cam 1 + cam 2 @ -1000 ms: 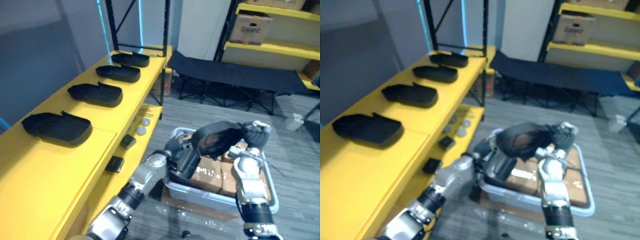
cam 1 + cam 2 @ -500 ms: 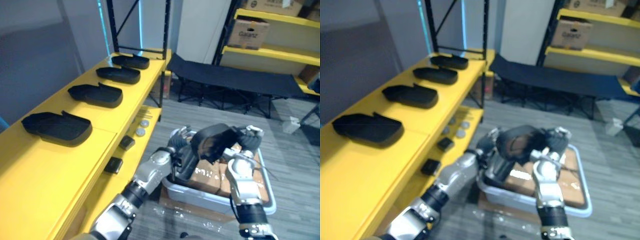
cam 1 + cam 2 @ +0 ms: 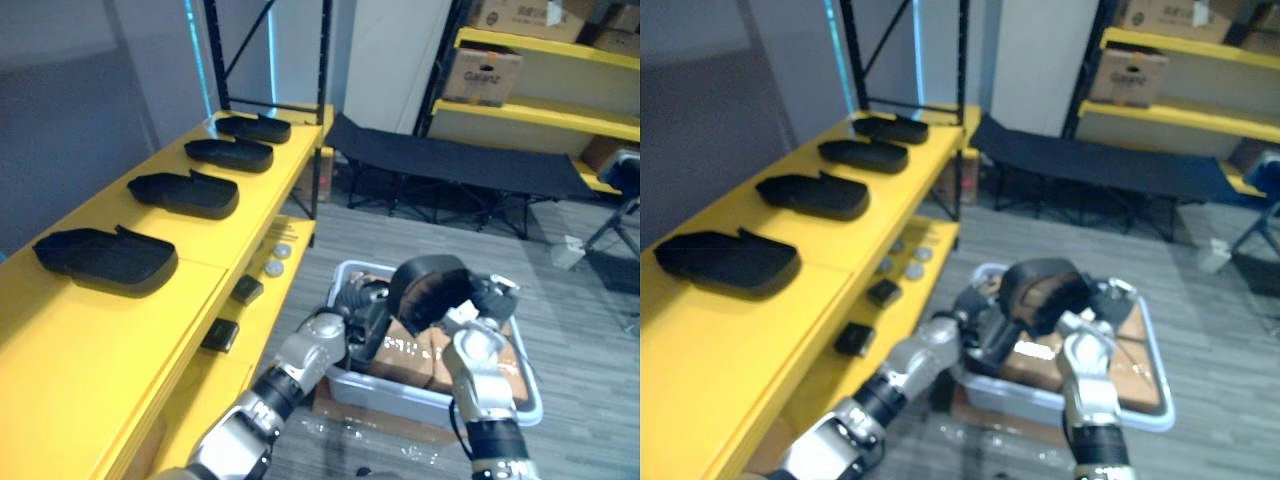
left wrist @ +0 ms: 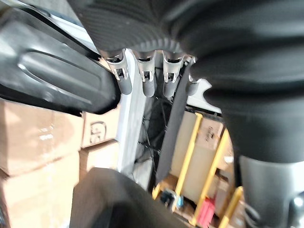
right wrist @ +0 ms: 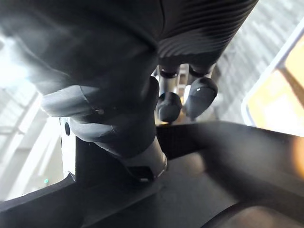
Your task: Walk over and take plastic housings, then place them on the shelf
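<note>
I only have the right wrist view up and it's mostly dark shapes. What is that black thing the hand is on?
Observer: It's a black plastic housing. The right hand holds it above a white bin of cardboard boxes.
Visitor: Is that hand managing it alone?
Observer: Yes. The left hand is open, over the same bin.
Visitor: And where would the thing go?
Observer: Probably the yellow shelf on the robot's left, where four similar housings lie in a row.
</note>
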### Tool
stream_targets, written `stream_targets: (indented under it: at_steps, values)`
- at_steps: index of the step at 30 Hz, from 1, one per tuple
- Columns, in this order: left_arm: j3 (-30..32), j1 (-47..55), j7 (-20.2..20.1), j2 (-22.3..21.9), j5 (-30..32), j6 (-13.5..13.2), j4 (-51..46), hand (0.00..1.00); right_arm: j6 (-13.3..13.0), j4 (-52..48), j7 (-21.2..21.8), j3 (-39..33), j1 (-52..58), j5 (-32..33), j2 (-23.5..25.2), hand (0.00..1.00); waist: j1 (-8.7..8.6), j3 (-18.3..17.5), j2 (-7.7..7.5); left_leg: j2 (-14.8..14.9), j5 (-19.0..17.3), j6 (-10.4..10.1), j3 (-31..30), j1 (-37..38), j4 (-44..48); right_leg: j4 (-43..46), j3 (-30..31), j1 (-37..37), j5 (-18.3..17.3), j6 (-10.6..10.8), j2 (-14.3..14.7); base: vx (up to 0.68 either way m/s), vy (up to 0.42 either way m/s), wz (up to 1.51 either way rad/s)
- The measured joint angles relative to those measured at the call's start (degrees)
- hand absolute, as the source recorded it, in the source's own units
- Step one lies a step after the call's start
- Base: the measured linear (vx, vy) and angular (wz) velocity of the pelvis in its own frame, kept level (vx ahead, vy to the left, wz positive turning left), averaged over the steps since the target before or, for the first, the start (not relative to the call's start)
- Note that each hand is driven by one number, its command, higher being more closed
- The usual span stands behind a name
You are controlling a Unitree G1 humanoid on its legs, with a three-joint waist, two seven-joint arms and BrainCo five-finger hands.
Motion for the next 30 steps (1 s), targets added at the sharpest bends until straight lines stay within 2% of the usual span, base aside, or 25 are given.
stream_targets:
  at_steps: [2, 6, 14, 19, 22, 24, 26, 30]
  values:
    - [0.94, 1.99, 2.25, -0.87, 1.36, -1.21, 2.34, 0.0, -0.92, 0.0, -0.02, -0.08, 1.37, 0.61, 0.32, 1.0, 0.03, -0.03, -0.04, 0.18, -0.04, -0.07, 0.2, 0.06, 0.0, 0.01, 0.22, -0.01, 0.03, 0.03, 0.2, 0.01, -0.01, -0.04]
    - [1.46, 3.36, 6.3, -1.06, 2.99, -2.48, 5.86, 0.0, -1.18, 0.0, -0.08, -0.09, 2.19, 0.97, 0.58, 1.0, 0.02, -0.04, -0.08, 0.62, -0.21, -0.32, 1.12, 0.25, 0.0, 0.01, 0.89, -0.22, 0.04, 0.04, 0.66, 0.01, -0.015, -0.11]
    - [6.74, 4.71, 15.12, -1.55, 3.93, -8.29, 7.61, 0.0, -1.8, 0.03, -1.2, -0.46, 4.23, 1.06, 1.1, 1.0, -0.06, -0.04, -0.12, 1.21, -0.21, -0.52, 1.32, 0.9, 0.01, 0.01, 1.09, 0.05, 0.06, 0.02, 1.3, 0.01, -0.003, -0.01]
    - [10.16, 6.72, 19.08, -1.63, 3.92, -11.31, 8.27, 0.0, -1.83, 0.11, -2.2, -0.52, 4.31, 2.14, 1.85, 1.0, -0.08, -0.04, -0.13, 1.21, -0.21, -0.53, 1.28, 0.88, 0.0, 0.02, 1.08, 0.05, 0.06, 0.03, 1.3, 0.0, 0.0, 0.0]
    - [12.19, 6.92, 19.6, -1.58, 3.92, -14.95, 8.25, 0.0, -1.83, 0.14, -3.34, -0.62, 5.03, 2.16, 2.34, 1.0, 0.05, -0.04, -0.13, 1.21, -0.22, -0.54, 1.25, 0.83, 0.0, 0.06, 1.06, 0.12, 0.06, 0.02, 1.29, 0.0, 0.0, 0.0]
    - [12.4, 6.98, 19.6, -1.57, 3.96, -16.64, 8.23, 0.0, -1.83, 0.16, -3.78, -1.03, 5.85, 2.7, 2.65, 1.0, 0.16, -0.04, -0.14, 1.21, -0.22, -0.54, 1.22, 0.8, 0.0, 0.08, 1.04, 0.14, 0.06, 0.02, 1.29, 0.0, 0.0, 0.0]
    - [12.4, 7.28, 19.59, -1.58, 3.96, -17.27, 7.46, 0.0, -1.84, 0.64, -4.16, -2.2, 6.24, 4.56, 3.1, 1.0, 0.24, -0.05, -0.14, 1.21, -0.23, -0.54, 1.22, 0.81, 0.0, 0.1, 1.01, 0.15, 0.06, 0.02, 1.28, 0.0, 0.0, 0.0]
    - [12.34, 9.11, 19.13, -1.45, 4.56, -19.19, 4.02, 0.0, -3.83, 3.98, -6.16, -5.85, 6.6, 14.26, 3.49, 1.0, 0.54, -0.05, -0.17, 1.27, -0.25, -0.57, 1.12, 0.79, -0.01, 0.13, 0.84, 0.22, 0.06, 0.02, 1.28, 0.0, 0.0, 0.0]
